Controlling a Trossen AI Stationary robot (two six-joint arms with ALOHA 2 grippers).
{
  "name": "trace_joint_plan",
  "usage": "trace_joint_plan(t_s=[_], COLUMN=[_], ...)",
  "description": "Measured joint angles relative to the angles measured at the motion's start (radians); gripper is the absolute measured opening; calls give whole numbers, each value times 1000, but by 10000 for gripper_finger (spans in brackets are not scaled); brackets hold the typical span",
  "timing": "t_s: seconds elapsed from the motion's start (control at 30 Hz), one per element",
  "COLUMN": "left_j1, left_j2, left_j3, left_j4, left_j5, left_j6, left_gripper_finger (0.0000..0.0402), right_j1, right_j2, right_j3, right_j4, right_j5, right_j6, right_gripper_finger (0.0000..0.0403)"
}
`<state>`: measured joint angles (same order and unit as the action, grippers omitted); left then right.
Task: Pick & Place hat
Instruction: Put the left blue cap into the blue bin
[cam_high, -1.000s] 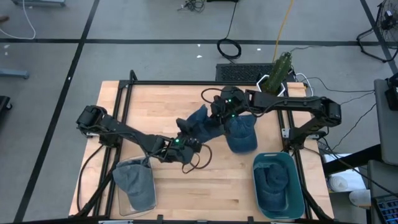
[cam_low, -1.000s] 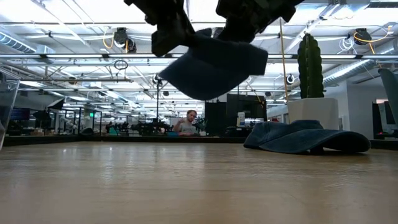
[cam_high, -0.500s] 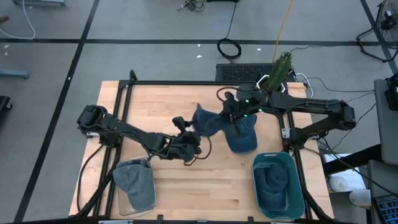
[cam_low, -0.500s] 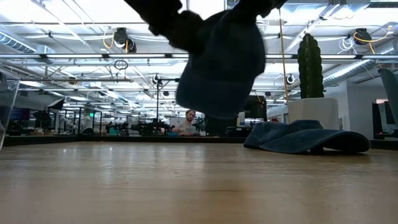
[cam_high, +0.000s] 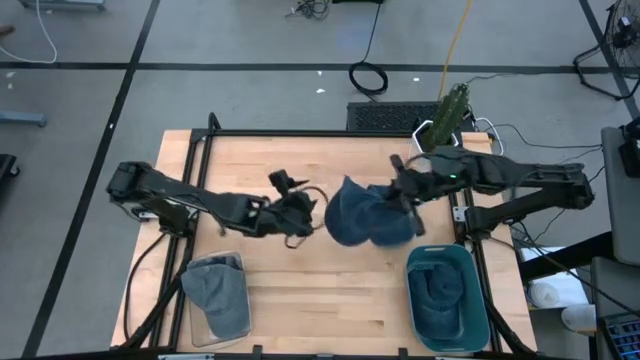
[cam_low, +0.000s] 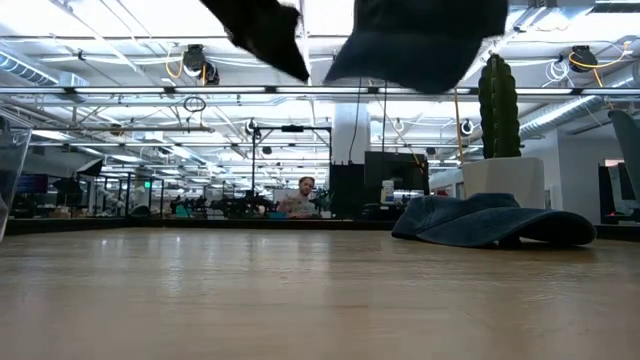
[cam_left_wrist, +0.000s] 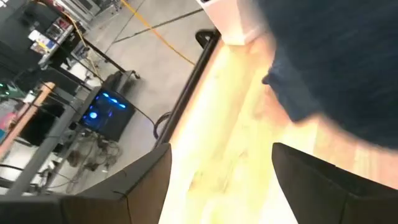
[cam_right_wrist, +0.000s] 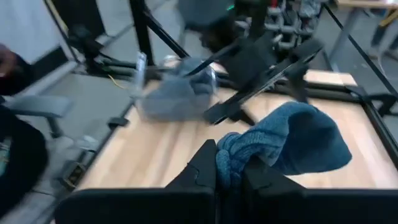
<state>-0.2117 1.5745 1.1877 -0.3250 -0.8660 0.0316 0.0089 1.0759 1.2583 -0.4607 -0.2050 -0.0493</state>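
Dark blue soft denim hat (cam_high: 358, 215), bunched and drooping, hanging in the air above the middle of the light wooden desk (cam_high: 300, 290), toward its right edge. Pinched at a gathered fold between the closed fingers of the right gripper (cam_high: 402, 194). Left gripper (cam_high: 305, 205) just beside the hat, fingers spread wide, holding nothing.

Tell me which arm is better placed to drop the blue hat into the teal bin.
The right arm. Its pincer is shut on the blue hat, which hangs just above and beside the teal bin. The left pincer is open, empty, and farther from it.
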Motion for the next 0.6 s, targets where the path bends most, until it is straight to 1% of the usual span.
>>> trace_joint_plan(t_s=[0.1,0.17,0.23,0.27,0.33,0.4,0.47,0.53,0.6], left_j1=[4,5,12,21,46,76,108,153,198], left_j2=[-84,-139,-188,-213,-261,-303,-336,-365,-403], left_j3=[2,1,1,1,-1,-23,-62,-94,-126], left_j4=[-21,-70,-89,-103,-111,-85,-66,-5,32], left_j5=[2,11,70,124,283,464,656,809,939], left_j6=[-21,-91,-146,-160,-161,-88,-11,2,11], left_gripper_finger=[281,280,280,280,280,280,280,280,280], right_j1=[46,75,104,120,151,187,235,288,345], right_j2=[-48,-76,-104,-117,-144,-163,-176,-181,-174], right_j3=[0,0,0,0,0,0,0,0,2], right_j4=[-3,-23,-62,-86,-129,-152,-164,-187,-210], right_j5=[1,-2,-10,-29,-92,-136,-139,-138,-140], right_j6=[15,20,0,-18,-49,-36,2,47,120], right_gripper_finger=[5,5,5,5,5,5,5,5,5])
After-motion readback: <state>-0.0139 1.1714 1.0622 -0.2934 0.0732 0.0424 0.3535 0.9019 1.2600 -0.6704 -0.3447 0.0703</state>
